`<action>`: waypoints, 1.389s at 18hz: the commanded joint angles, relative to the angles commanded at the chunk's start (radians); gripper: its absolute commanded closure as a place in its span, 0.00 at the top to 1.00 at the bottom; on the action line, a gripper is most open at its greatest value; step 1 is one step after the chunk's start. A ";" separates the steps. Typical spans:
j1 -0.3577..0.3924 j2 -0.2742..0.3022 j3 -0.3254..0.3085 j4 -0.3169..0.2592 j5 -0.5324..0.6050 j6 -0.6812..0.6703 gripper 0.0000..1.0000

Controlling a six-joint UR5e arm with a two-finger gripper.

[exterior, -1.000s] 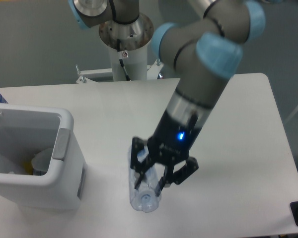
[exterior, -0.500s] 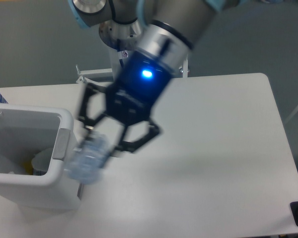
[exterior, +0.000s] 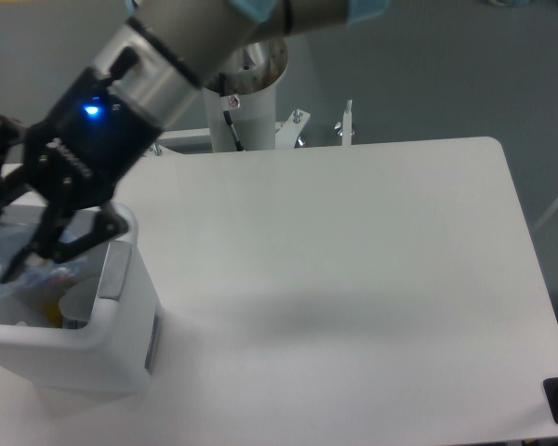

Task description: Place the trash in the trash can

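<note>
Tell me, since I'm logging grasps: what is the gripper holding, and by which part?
The gripper holds the crushed clear plastic bottle over the white rectangular plastic bin. Motion blur hides which part of the bottle the fingers grip.

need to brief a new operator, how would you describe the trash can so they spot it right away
Start at the white table and go to its near-left corner. The trash can is the large white rectangular bin there, open-topped with rounded corners and a thick rim. Its grey side panel marks it out.
</note>
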State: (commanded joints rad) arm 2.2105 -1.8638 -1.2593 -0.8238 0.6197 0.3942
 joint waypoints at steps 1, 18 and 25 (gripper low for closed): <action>-0.009 0.002 -0.006 0.000 0.000 0.002 0.24; 0.113 0.012 -0.084 0.005 0.003 0.046 1.00; 0.300 -0.003 -0.133 0.003 0.034 0.072 1.00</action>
State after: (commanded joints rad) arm 2.5109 -1.8668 -1.3927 -0.8207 0.6533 0.4662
